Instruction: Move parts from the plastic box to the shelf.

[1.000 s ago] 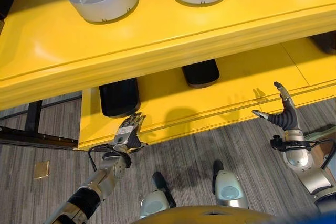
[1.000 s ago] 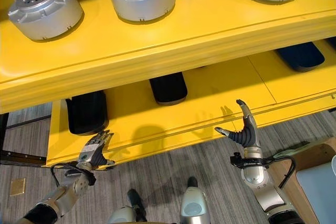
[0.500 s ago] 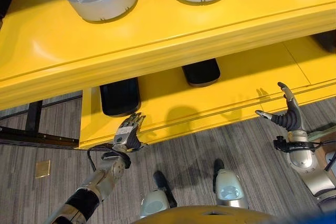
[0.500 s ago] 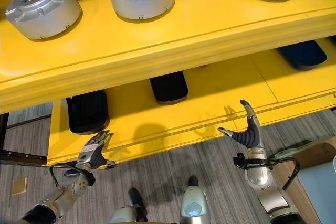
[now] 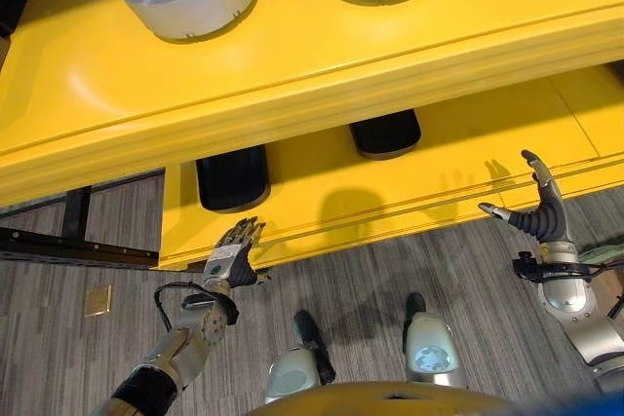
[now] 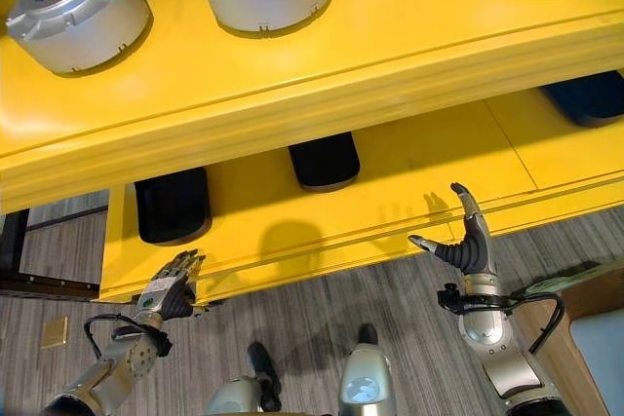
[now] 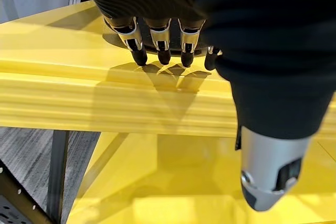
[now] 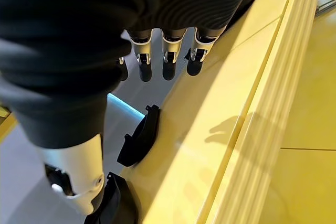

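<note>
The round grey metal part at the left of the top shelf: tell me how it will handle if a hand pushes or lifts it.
The round metal part looks like solid cast metal, so probably heavy for its size and stiff. It sits flat on a broad base on the yellow shelf, so a push would likely slide it, not tip it. Its smooth, wide sides may be slippery for one hand.

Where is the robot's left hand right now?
In the left eye view, the left hand is low on the robot's left, fingers straight, right by the front edge of the lower yellow shelf, just below the black part lying there.

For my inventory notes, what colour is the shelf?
Bright yellow shelf, clearest in the left eye view.
</note>
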Robot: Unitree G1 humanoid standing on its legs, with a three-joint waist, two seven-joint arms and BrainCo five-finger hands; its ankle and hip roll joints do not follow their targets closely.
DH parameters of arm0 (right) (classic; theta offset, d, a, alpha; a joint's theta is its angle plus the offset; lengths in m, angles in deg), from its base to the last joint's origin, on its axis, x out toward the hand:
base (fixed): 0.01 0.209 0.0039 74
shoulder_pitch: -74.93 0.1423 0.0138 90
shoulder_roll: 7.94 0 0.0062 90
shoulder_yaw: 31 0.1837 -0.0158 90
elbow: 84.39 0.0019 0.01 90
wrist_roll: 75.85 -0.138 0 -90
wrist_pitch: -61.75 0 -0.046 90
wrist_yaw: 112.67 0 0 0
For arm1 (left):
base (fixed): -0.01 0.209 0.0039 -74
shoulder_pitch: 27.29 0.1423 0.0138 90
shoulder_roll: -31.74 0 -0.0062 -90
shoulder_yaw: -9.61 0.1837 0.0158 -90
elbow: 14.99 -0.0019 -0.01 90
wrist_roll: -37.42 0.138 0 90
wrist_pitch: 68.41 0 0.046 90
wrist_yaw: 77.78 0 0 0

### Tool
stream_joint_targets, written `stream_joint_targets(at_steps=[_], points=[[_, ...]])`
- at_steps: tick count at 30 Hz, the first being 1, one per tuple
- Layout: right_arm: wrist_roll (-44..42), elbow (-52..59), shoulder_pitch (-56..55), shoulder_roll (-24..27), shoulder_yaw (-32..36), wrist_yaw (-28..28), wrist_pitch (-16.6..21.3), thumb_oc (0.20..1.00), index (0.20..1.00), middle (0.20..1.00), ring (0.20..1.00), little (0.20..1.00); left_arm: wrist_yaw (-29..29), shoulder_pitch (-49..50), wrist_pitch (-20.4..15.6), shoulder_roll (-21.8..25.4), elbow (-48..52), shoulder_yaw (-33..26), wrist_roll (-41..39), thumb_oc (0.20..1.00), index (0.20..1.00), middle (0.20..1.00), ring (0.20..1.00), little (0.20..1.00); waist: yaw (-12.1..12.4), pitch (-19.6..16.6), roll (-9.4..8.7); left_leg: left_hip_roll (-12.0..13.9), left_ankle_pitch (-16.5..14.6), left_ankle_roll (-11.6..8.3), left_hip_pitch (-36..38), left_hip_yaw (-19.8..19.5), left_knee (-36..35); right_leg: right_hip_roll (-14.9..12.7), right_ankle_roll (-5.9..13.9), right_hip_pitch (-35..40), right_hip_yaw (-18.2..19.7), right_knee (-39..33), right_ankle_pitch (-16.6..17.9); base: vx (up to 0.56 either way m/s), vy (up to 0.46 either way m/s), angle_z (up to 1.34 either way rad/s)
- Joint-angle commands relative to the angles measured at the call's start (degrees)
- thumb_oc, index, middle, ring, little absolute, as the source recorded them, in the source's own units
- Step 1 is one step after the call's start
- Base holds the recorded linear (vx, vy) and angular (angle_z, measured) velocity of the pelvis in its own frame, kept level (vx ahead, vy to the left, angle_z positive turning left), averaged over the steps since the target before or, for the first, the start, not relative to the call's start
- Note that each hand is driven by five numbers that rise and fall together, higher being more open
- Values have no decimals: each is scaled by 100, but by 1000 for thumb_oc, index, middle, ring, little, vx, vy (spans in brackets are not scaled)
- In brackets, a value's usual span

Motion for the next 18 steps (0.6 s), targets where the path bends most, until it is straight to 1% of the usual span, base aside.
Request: stream_joint_targets(at_steps=[1, 2, 4, 5, 8, 10, 12, 16, 18], points=[[-52, 444, 80, 6, 272, -36, 123, 1000, 1000, 1000, 1000, 1000, -152, 614, 308, 349, -436, -266, 34, 1000, 1000, 1000, 1000, 1000, 122, 40, -424, 121, -397, 63, -94, -169, 695, -177, 98, 244, -116, 80, -74, 35, -17, 6], [-49, 447, 73, 7, 270, -41, 129, 1000, 1000, 1000, 1000, 1000, -124, 609, 341, 337, -456, -270, 11, 1000, 1000, 1000, 1000, 1000, 123, 39, -424, 121, -399, 64, -94, -170, 700, -174, 94, 245, -117, 88, -79, 53, -24, 7], [-51, 428, 46, -25, 287, -64, 150, 1000, 1000, 1000, 1000, 1000, -73, 581, 525, 271, -604, -309, -45, 1000, 1000, 1000, 1000, 1000, 121, 28, -433, 122, -417, 73, -98, -163, 733, -166, 81, 243, -121, 122, -95, 62, -29, 5], [-66, 427, 51, -43, 294, -84, 122, 1000, 1000, 1000, 1000, 1000, 49, 601, 566, 209, -740, -337, -94, 1000, 1000, 1000, 1000, 1000, 127, 23, -437, 116, -426, 74, -101, -168, 755, -161, 77, 241, -122, 145, -105, 58, -26, 2], [-49, 457, 19, -42, 312, -29, 83, 1000, 1000, 1000, 1000, 1000, 210, 616, 529, 117, -897, -401, -71, 1000, 1000, 1000, 1000, 1000, 121, 11, -444, 119, -432, 75, -101, -167, 779, -151, 57, 238, -118, 193, -130, 61, -10, 1], [-69, 487, -30, -40, 331, 21, 67, 1000, 1000, 1000, 1000, 1000, 237, 562, 330, 91, -953, -475, -168, 1000, 1000, 1000, 1000, 1000, 103, -27, -447, 120, -450, 91, -79, -153, 780, -131, 46, 244, -105, 246, -172, 68, -4, 0], [-42, 477, -49, -52, 346, 94, 80, 1000, 1000, 1000, 1000, 1000, 121, 458, 400, 50, -1013, -441, 4, 1000, 1000, 1000, 1000, 1000, 85, -53, -458, 123, -453, 101, -71, -152, 784, -123, 39, 243, -99, 266, -175, 36, -7, 0], [-32, 434, -1, -52, 271, 98, 83, 1000, 1000, 1000, 1000, 1000, 156, 278, 498, -61, -1202, -339, -77, 1000, 1000, 1000, 1000, 1000, 42, -102, -477, 139, -452, 99, -32, -140, 776, -101, 33, 262, -80, 290, -188, 35, -4, 0], [-40, 417, 28, -44, 249, 184, 41, 1000, 1000, 1000, 1000, 1000, 111, 141, 569, -166, -1465, -327, -251, 1000, 1000, 1000, 1000, 1000, 4, -143, -487, 152, -450, 95, -8, -126, 789, -78, 15, 282, -57, 307, -196, 49, 2, -3]])
